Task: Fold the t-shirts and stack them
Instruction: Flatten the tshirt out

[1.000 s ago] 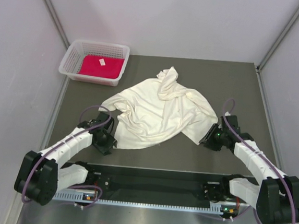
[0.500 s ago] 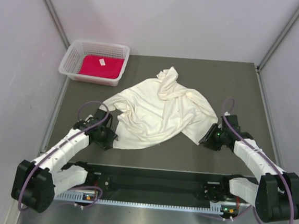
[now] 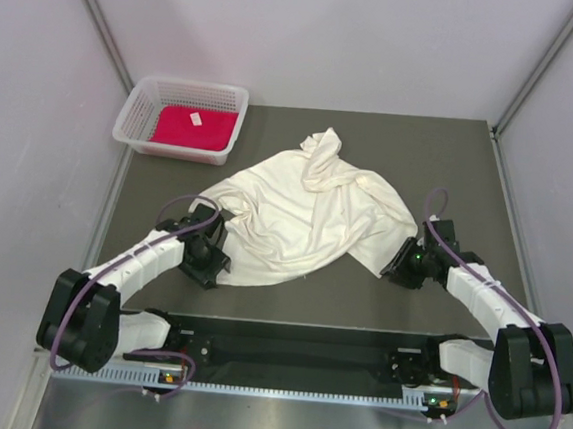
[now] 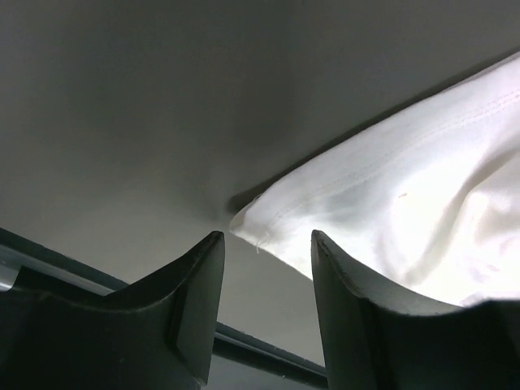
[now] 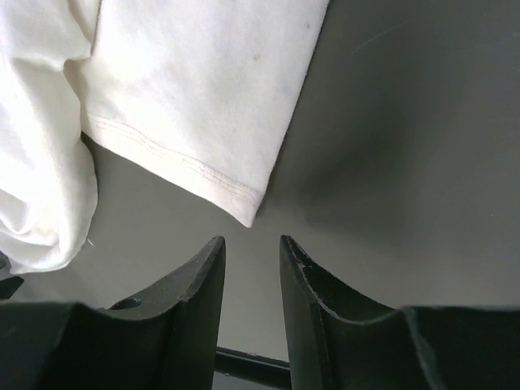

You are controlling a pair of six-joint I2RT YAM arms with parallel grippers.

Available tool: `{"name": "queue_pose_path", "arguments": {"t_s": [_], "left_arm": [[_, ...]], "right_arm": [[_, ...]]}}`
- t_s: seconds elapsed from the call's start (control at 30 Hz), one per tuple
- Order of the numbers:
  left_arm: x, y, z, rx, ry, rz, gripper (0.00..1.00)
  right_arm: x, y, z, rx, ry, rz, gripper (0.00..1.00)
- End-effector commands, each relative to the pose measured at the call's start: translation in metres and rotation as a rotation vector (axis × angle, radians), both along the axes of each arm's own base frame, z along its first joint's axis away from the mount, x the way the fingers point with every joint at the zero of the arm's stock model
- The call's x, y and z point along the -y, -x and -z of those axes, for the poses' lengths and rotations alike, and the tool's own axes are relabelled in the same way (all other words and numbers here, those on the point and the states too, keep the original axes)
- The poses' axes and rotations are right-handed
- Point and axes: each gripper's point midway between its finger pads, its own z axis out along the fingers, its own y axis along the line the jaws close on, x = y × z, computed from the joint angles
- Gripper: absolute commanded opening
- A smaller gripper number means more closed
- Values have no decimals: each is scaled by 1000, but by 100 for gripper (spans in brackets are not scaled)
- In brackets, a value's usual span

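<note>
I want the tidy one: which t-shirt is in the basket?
The red t-shirt, flat in the white basket; the cream t-shirt lies crumpled on the table.

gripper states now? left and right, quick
Left gripper: open, empty, cream t-shirt corner just ahead of it.
Right gripper: open, empty, at another corner.

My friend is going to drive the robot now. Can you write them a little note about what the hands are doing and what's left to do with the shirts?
Left gripper: open and empty, with a hemmed corner of the cream shirt just ahead of it.
Right gripper: open and empty, with another corner of that shirt just ahead of it.
Cream shirt: lies crumpled on the table, not folded.
Red shirt: lies flat in the white basket at the far left corner.
Done: nothing stacked yet.
Left: grip the corners, fold the cream shirt, then stack both shirts.
</note>
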Motion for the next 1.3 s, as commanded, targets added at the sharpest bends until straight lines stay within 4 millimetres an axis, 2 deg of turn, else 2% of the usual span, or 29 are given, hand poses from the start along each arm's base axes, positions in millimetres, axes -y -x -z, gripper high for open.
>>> {"name": "queue_pose_path", "arguments": {"t_s": [0.0,0.1,0.5,0.6,0.63,0.77,0.83,1.17,1.27], "left_arm": [[-2,-10,-3,14,-17,-55,50],[-7,-5,6,0,-32,-62,44],[-9,9,12,-30,-21,-70,43],[-5,9,20,-23,4,-52,28],[-2,10,22,-32,21,-49,20],[-4,11,27,-33,21,-27,9],[-6,7,24,-13,12,-17,0],[-3,-18,-7,113,17,45,0],[-2,-22,-16,137,20,58,0]], "right_arm": [[3,-14,-12,57,-8,28,34],[5,-12,-13,55,-2,40,34],[9,-10,-7,20,-38,156,38],[5,-11,-3,14,-62,169,36],[4,-10,-1,4,-69,166,36],[-2,-8,11,-33,-100,155,34],[-3,-8,15,-40,-102,155,33],[3,-12,31,-44,-68,180,31],[4,-13,35,-43,-63,181,27]]}}
